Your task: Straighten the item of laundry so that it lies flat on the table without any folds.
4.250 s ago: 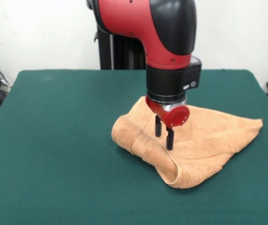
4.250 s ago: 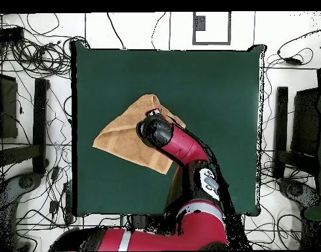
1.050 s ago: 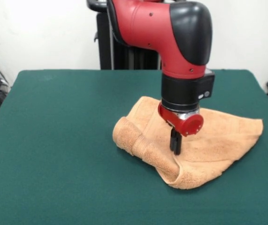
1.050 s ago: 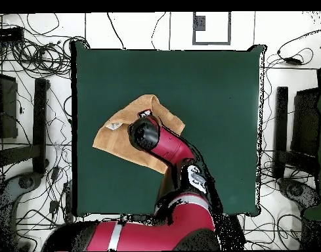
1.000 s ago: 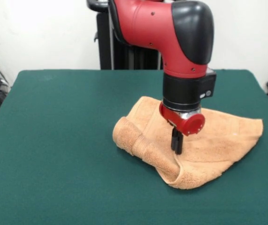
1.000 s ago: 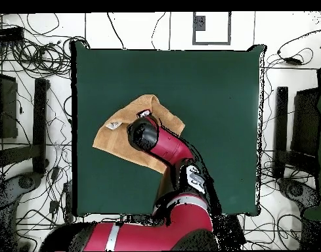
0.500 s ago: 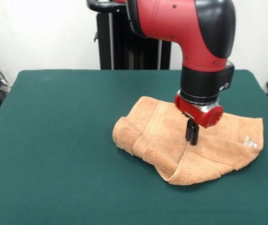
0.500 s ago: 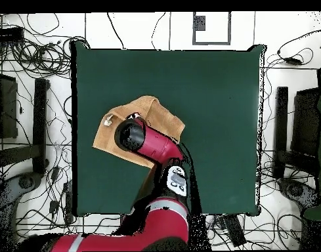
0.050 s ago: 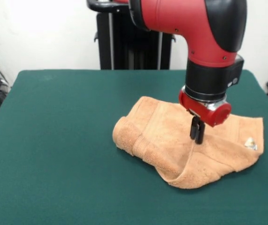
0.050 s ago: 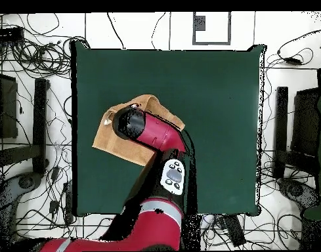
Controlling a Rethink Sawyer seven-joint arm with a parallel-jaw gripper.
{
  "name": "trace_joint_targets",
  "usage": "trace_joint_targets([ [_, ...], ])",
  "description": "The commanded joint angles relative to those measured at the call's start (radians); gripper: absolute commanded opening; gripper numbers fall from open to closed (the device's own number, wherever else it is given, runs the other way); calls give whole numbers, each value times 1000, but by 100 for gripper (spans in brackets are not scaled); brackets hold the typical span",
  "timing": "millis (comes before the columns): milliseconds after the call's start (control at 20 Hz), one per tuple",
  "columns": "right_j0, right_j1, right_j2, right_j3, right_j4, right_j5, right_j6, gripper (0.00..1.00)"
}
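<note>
The item of laundry (image 9: 159,133), an orange-tan towel, lies crumpled right of centre on the green table (image 9: 54,140). Its left edge is rolled into a thick fold, and its front edge arches up off the cloth. A small white-silver label (image 9: 250,143) shows near its right corner. My gripper (image 9: 198,132) is shut on the towel's upper layer and holds that layer raised. In the overhead view the arm's head (image 10: 128,123) hides the gripper. There the towel (image 10: 112,141) shows only around the arm, near the table's (image 10: 209,92) left side.
The arm's dark column (image 9: 124,42) rises behind the table's far edge. In the overhead view, cables (image 10: 31,59) and stands (image 10: 291,151) surround the table on the floor. Open green cloth stretches left of the towel in the front view.
The gripper was open 4.2 s ago and is now shut on the towel. It has moved right in the front view, dragging the upper layer along. The label has come into sight.
</note>
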Motion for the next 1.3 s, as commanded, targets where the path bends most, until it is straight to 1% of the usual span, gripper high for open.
trace_joint_targets([
  [50,-5,88,-18,-173,51,185,289,0],
  [450,-48,112,-36,-274,32,278,283,0],
  [650,-52,152,-46,-342,42,293,308,0],
  [850,-21,208,-83,-415,57,305,373,0],
  [1200,73,262,-167,-463,73,355,493,0],
  [1250,96,272,-187,-471,69,359,511,100],
  [1300,107,283,-207,-492,50,376,499,100],
])
